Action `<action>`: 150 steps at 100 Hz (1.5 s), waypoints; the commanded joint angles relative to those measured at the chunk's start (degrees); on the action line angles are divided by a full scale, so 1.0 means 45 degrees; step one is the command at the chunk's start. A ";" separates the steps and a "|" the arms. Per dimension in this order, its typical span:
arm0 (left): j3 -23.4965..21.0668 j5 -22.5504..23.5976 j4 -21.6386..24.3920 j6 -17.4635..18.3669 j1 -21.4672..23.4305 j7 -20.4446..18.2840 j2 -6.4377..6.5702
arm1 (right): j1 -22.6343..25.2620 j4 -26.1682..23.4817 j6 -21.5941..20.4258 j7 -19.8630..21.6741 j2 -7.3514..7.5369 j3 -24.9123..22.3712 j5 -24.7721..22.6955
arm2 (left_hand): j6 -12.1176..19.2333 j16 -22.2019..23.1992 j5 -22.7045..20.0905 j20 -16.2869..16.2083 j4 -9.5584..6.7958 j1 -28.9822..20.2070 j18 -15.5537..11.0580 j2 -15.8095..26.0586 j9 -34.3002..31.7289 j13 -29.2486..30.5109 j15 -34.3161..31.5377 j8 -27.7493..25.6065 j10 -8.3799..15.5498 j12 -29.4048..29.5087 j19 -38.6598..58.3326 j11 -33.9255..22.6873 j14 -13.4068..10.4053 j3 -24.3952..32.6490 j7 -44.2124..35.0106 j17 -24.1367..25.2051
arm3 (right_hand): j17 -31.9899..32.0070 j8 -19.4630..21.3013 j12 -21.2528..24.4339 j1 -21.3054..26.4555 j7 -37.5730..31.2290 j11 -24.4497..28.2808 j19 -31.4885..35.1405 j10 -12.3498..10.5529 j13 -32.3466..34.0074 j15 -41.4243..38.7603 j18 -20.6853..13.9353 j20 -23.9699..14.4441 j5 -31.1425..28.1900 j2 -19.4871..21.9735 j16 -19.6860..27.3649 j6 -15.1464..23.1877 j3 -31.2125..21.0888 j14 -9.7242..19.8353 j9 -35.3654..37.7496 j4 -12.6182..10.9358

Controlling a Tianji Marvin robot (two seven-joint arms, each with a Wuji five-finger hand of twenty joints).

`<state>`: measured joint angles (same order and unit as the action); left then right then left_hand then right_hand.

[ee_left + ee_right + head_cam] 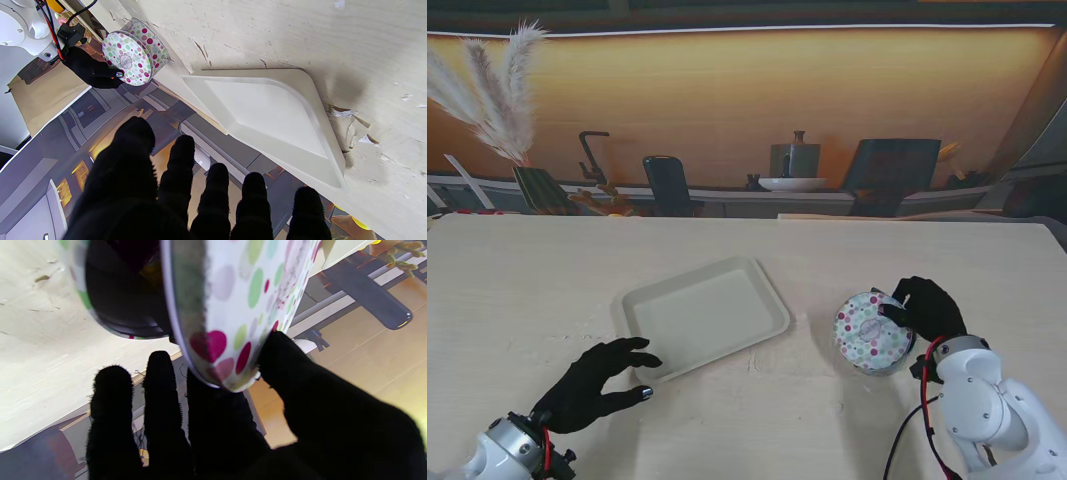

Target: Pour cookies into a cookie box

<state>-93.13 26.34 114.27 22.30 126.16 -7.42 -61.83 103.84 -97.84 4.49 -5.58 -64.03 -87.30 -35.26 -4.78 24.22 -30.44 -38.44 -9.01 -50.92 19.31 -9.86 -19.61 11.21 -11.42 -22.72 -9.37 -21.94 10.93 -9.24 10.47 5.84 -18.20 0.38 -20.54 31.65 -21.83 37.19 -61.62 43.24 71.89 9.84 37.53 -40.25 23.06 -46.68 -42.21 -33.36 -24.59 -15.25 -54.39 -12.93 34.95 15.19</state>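
Stand view, right hand clamped on tilted lid of polka-dot tin, left hand splayed beside tray

Mock kitchen: printed backdrop behind table

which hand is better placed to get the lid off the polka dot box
The right. The right hand already pinches the tilted lid of the polka-dot box. The left hand is open, by the near corner of the tray, well away from the box.

Polka-dot cookie box standing upright, right of cream tray.
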 commanded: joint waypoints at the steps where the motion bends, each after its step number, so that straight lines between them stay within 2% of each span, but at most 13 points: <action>1: 0.0033 -0.0048 0.0120 -0.0070 0.0097 -0.0252 -0.0048 | -0.0075 0.0174 0.0163 0.0219 -0.0086 0.0009 0.0025 | 0.0156 0.0323 -0.0163 -0.0352 0.0376 -0.0234 0.0076 0.0657 -0.0236 0.0243 -0.0124 -0.0121 0.0024 0.0058 0.0036 0.0168 0.0017 -0.0324 0.0212 -0.0004 | 0.0060 0.0248 -0.0129 0.1256 -0.0949 0.0180 0.0151 -0.0088 -0.0363 -0.0206 0.0246 -0.0128 -0.0079 0.0344 0.0004 0.0511 -0.0574 -0.0128 -0.0495 -0.0237; 62: 0.0073 -0.0110 0.0130 -0.0190 0.0072 -0.0308 -0.0042 | -0.0474 0.1484 0.0654 -0.1084 -0.0336 0.0068 0.0154 | 0.0151 0.0359 -0.0163 -0.0443 0.0366 -0.0231 0.0136 0.0655 -0.0262 0.0301 -0.0195 -0.0137 0.0015 0.0044 0.0093 0.0138 0.0048 -0.0343 0.0191 -0.0113 | -0.0126 0.0403 -0.0145 0.1375 -0.1125 0.0305 0.0474 0.0086 -0.0364 -0.0611 0.0184 -0.0193 0.0366 0.0614 -0.0165 0.0654 -0.0292 -0.0195 -0.0813 -0.0275; 76: 0.0069 -0.0132 0.0136 -0.0191 0.0081 -0.0342 -0.0035 | -0.0442 0.1631 0.0842 -0.1076 -0.0338 0.0070 0.0163 | 0.0165 0.0362 -0.0156 -0.0460 0.0367 -0.0216 0.0149 0.0667 -0.0270 0.0309 -0.0208 -0.0133 0.0013 0.0044 0.0102 0.0137 0.0053 -0.0348 0.0199 -0.0136 | -0.0115 0.0527 -0.0087 0.1430 -0.1462 0.0198 0.0577 0.0223 -0.0418 -0.0720 0.0113 -0.0220 0.0899 0.0820 -0.0213 0.1125 0.0004 -0.0151 -0.1100 -0.0308; 90: 0.0075 -0.0152 0.0133 -0.0208 0.0074 -0.0380 -0.0029 | -0.0410 0.1714 0.0899 -0.1109 -0.0347 0.0077 0.0194 | 0.0153 0.0367 -0.0148 -0.0473 0.0365 -0.0224 0.0160 0.0673 -0.0256 0.0322 -0.0221 -0.0136 0.0017 0.0042 0.0107 0.0136 0.0057 -0.0344 0.0197 -0.0150 | -0.0243 -0.0121 -0.0049 0.1614 -0.2337 0.0198 0.0733 0.0306 -0.0347 -0.0934 0.0098 -0.0294 0.1570 0.0953 -0.0299 0.1432 0.0304 -0.0113 -0.1361 -0.0406; 101: 0.0078 -0.0165 0.0136 -0.0215 0.0078 -0.0390 -0.0027 | -0.0439 0.1816 0.0920 -0.1273 -0.0369 0.0118 0.0124 | 0.0154 0.0372 -0.0139 -0.0489 0.0364 -0.0216 0.0157 0.0674 -0.0272 0.0338 -0.0235 -0.0137 0.0033 0.0038 0.0118 0.0127 0.0056 -0.0347 0.0197 -0.0169 | -0.0494 -0.0833 -0.0225 0.1716 -0.2936 0.0629 0.1063 0.0010 -0.0226 -0.1350 0.0043 -0.0459 0.1942 0.0917 -0.0483 0.1580 0.0359 -0.0099 -0.1538 -0.0437; 113: 0.0075 -0.0160 0.0128 -0.0189 0.0081 -0.0397 -0.0025 | -0.0476 0.1885 0.0977 -0.1408 -0.0408 0.0163 0.0214 | 0.0173 0.0377 -0.0149 -0.0507 0.0365 -0.0213 0.0185 0.0674 -0.0257 0.0352 -0.0249 -0.0136 0.0020 0.0042 0.0135 0.0135 0.0074 -0.0350 0.0197 -0.0208 | -0.0681 -0.1027 -0.0301 0.1680 -0.3068 0.0823 0.1187 -0.0133 -0.0080 -0.1524 0.0084 -0.0509 0.2091 0.0881 -0.0552 0.1636 0.0484 -0.0187 -0.1592 -0.0435; 129: 0.0082 -0.0197 0.0112 -0.0153 0.0072 -0.0432 -0.0017 | -0.0631 0.2083 0.0923 -0.1864 -0.0518 0.0265 0.0433 | 0.0146 0.0381 -0.0149 -0.0525 0.0367 -0.0206 0.0185 0.0671 -0.0247 0.0353 -0.0262 -0.0135 0.0017 0.0043 0.0142 0.0139 0.0078 -0.0358 0.0202 -0.0223 | -0.0732 -0.1013 -0.0337 0.1495 -0.3066 0.0927 0.1274 -0.0134 -0.0073 -0.1669 0.0237 -0.0546 0.2415 0.0752 -0.0612 0.1892 0.0513 -0.0242 -0.1820 -0.0444; 140: 0.0073 -0.0196 0.0105 -0.0141 0.0078 -0.0422 -0.0019 | -0.0710 0.2180 0.0836 -0.2157 -0.0584 0.0331 0.0551 | 0.0144 0.0382 -0.0144 -0.0535 0.0365 -0.0206 0.0188 0.0678 -0.0230 0.0355 -0.0268 -0.0135 0.0029 0.0043 0.0147 0.0141 0.0081 -0.0355 0.0204 -0.0231 | -0.0655 -0.0299 -0.0330 0.1039 -0.2844 0.0996 0.1215 -0.0133 -0.0252 -0.1672 0.0353 -0.0500 0.2969 0.0147 -0.0615 0.2088 0.0205 -0.0268 -0.2284 -0.0377; 146: 0.0063 -0.0183 0.0106 -0.0131 0.0089 -0.0387 -0.0027 | -0.0702 0.2178 0.0798 -0.2178 -0.0580 0.0334 0.0516 | 0.0145 0.0382 -0.0147 -0.0542 0.0364 -0.0219 0.0196 0.0672 -0.0223 0.0356 -0.0271 -0.0133 0.0018 0.0043 0.0152 0.0138 0.0073 -0.0352 0.0206 -0.0244 | -0.0478 -0.0717 -0.0327 0.0668 -0.2170 0.1037 0.1155 -0.0150 -0.0483 -0.1629 0.0260 -0.0465 0.3489 0.0030 -0.0613 0.1861 0.0110 -0.0205 -0.2685 -0.0278; 150: 0.0055 -0.0180 0.0108 -0.0120 0.0101 -0.0359 -0.0033 | -0.0691 0.2188 0.0721 -0.2191 -0.0569 0.0330 0.0452 | 0.0138 0.0381 -0.0156 -0.0544 0.0364 -0.0218 0.0196 0.0678 -0.0232 0.0350 -0.0269 -0.0134 0.0022 0.0041 0.0150 0.0132 0.0081 -0.0352 0.0204 -0.0240 | -0.0196 -0.1247 -0.0288 0.0084 -0.1171 0.1005 0.1000 -0.0191 -0.0777 -0.1521 0.0189 -0.0398 0.3616 0.0103 -0.0589 0.1599 -0.0128 -0.0117 -0.3041 -0.0362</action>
<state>-92.88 25.56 114.35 21.62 126.08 -8.32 -61.74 100.53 -87.99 8.29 -16.38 -66.35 -86.01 -32.71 -4.78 24.77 -30.44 -39.74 -9.01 -50.92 19.53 -9.86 -19.62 11.91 -12.61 -22.74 -9.38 -21.94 10.96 -9.24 10.55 5.80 -18.19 -0.52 -22.86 28.69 -23.10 40.19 -70.66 46.99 76.13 9.80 36.56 -47.21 23.12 -48.16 -28.50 -31.90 -26.79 -7.78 -52.55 -12.92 24.87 15.91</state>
